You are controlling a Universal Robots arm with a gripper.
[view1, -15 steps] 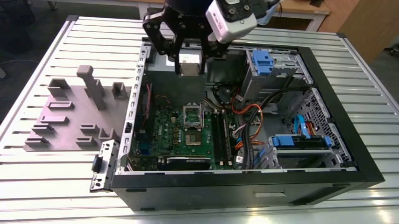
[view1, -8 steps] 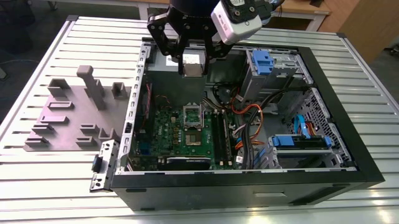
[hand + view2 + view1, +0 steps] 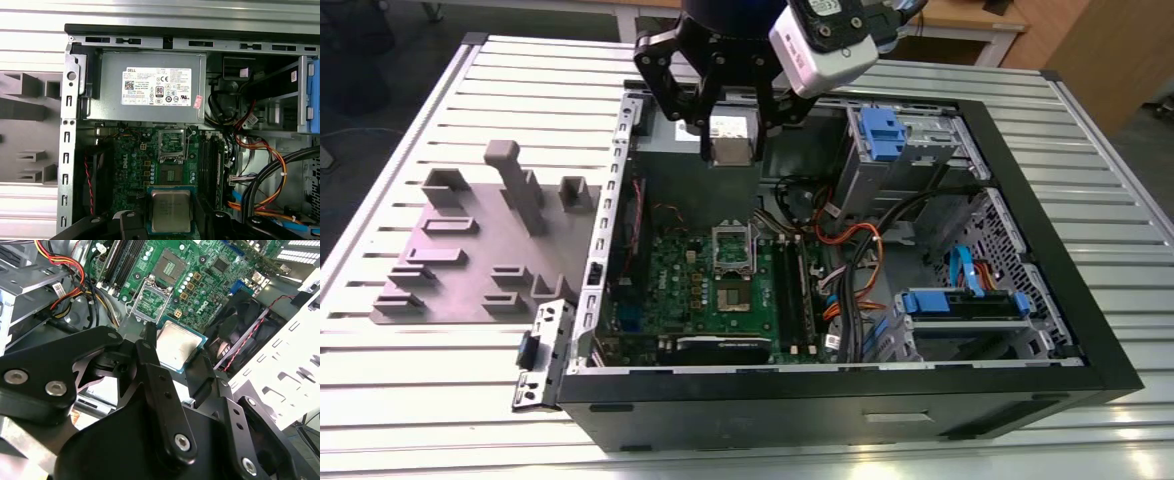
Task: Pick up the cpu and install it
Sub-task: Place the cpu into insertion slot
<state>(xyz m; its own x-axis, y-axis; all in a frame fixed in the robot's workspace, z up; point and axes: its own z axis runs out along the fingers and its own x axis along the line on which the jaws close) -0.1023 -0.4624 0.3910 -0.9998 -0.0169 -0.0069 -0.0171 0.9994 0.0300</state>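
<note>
the gripper (image 3: 732, 130) pinches the cpu (image 3: 731, 140) between its fingers, in the air above the motherboard (image 3: 680, 270) inside the open computer case (image 3: 854, 400) on the slatted surface (image 3: 1107, 200).

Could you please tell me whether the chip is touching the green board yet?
Apart. In the exterior view the gripper holds the chip in the air, well above the green board; the second wrist view shows the board far behind it.
</note>
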